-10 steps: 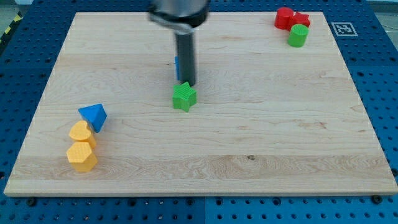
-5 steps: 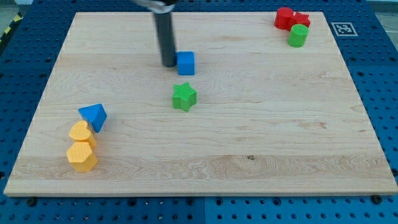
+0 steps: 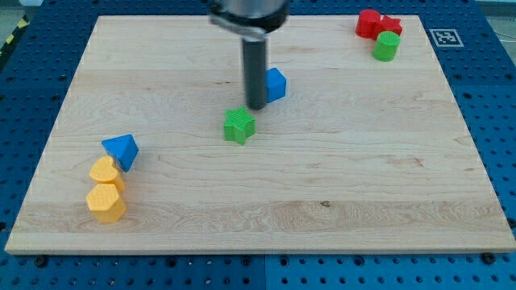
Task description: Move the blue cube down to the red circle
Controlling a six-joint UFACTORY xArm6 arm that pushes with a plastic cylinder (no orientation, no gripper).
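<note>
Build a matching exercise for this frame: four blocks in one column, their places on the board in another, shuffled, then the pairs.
Blocks:
1. blue cube
2. green star
3. blue triangle
4. green cylinder

Places:
A. just below two red blocks, view's top right
B. just right of my tip
C. just above two orange blocks, view's left
D. below and left of my tip

Pairs: 1-B, 2-D, 3-C, 4-A
</note>
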